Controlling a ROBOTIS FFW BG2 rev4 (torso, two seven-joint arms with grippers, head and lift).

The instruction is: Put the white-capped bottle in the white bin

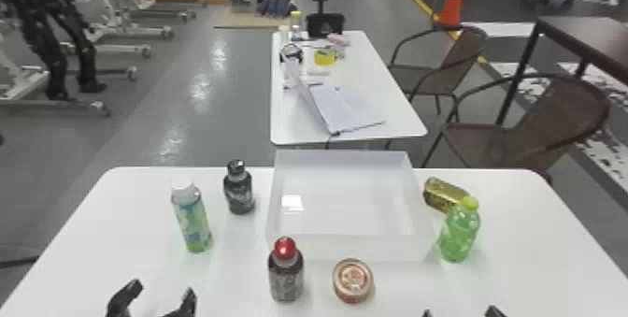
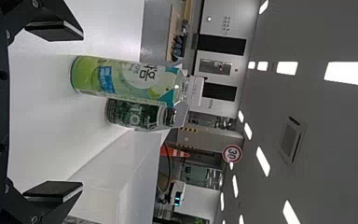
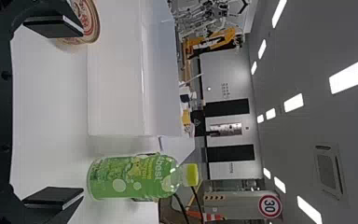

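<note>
White-capped bottle (image 1: 192,220): upright on desk (image 1: 117,227), left of white bin (image 1: 350,248)
Left gripper (image 1: 156,296): fingers released, holding nothing
Right gripper (image 1: 460,312): fingers released too
In the way: dark bottle (image 1: 239,192), between bottle and bin, slightly farther back
Bin's near side: red-capped bottle (image 1: 286,276), round tin (image 1: 353,281)
Bin's right: green bottle (image 1: 460,234), gold can (image 1: 441,194) lying down

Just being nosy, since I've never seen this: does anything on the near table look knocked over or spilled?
The gold can lies on its side behind the yellow-capped green bottle; odd, since that one and the white-capped bottle stand upright. Nothing looks spilled.
</note>
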